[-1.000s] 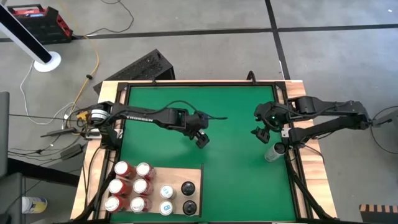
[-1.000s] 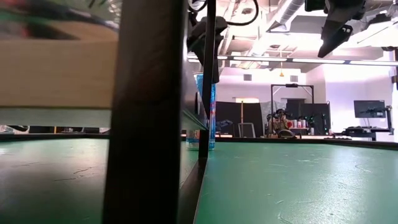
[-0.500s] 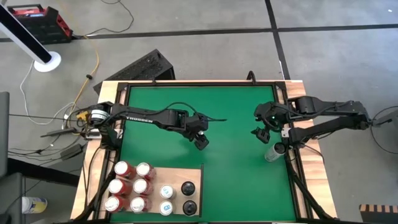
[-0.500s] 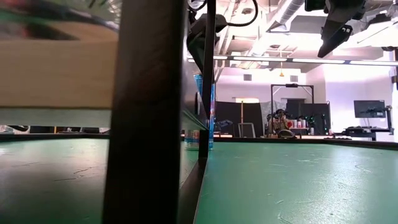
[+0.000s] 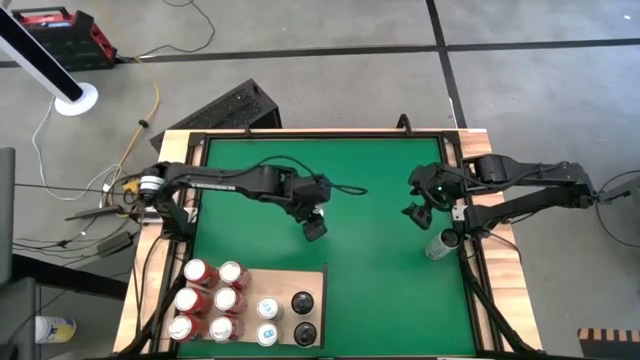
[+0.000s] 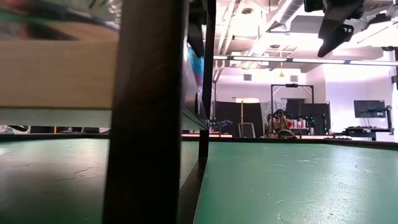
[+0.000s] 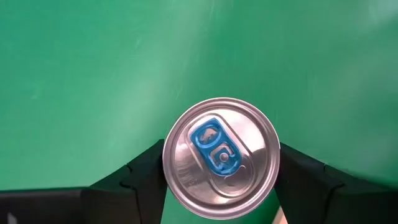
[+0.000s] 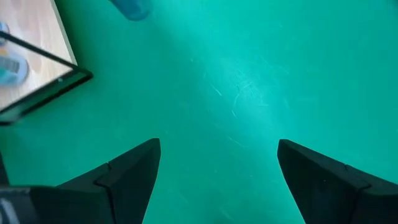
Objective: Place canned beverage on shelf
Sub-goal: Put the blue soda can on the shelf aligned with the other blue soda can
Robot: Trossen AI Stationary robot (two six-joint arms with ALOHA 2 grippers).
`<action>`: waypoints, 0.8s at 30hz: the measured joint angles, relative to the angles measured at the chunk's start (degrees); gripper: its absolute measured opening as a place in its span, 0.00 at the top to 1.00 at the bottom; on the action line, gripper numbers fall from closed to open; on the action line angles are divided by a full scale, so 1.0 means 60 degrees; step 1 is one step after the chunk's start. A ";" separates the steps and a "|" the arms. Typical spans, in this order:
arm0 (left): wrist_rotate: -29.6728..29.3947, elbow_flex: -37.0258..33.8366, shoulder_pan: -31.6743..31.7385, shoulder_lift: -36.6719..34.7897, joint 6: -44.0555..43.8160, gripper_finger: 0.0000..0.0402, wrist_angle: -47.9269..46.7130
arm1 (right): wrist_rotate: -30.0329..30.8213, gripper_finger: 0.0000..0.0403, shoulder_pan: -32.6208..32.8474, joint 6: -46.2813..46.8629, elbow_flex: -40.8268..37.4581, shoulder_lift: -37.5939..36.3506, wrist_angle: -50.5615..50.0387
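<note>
- Gripping the canned beverage (image 7: 220, 155) by its sides, the left gripper (image 5: 314, 226) has shifted slightly toward the shelf (image 5: 311, 282) and carries it above the green mat (image 5: 380, 200).
- Right gripper (image 5: 417, 212) stays parked near the mat's right edge, jaws spread, holding nothing.
</note>
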 joint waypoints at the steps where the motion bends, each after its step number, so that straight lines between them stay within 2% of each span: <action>1: 0.0017 0.0138 -0.0037 -0.0103 0.0228 0.45 -0.0295 | 0.0002 0.14 0.0000 0.0111 0.0000 -0.0001 0.0038; 6: 0.0134 0.0287 -0.0561 -0.1295 0.1182 0.45 -0.1118 | -0.0001 0.14 0.0022 0.0745 0.0000 0.0000 0.0450; 14: -0.0122 0.0097 -0.2080 -0.2977 0.1973 0.45 -0.2634 | -0.0001 0.14 0.0026 0.2163 0.0000 0.0000 0.1205; 19: -0.0204 0.0093 -0.3147 -0.3145 0.1979 0.45 -0.3119 | -0.0006 0.14 0.0058 0.2732 0.0000 0.0000 0.2042; 24: -0.0947 -0.0410 -0.4025 -0.3093 0.1874 0.45 -0.2757 | -0.0030 0.14 0.0351 0.2876 0.0004 0.0000 0.2867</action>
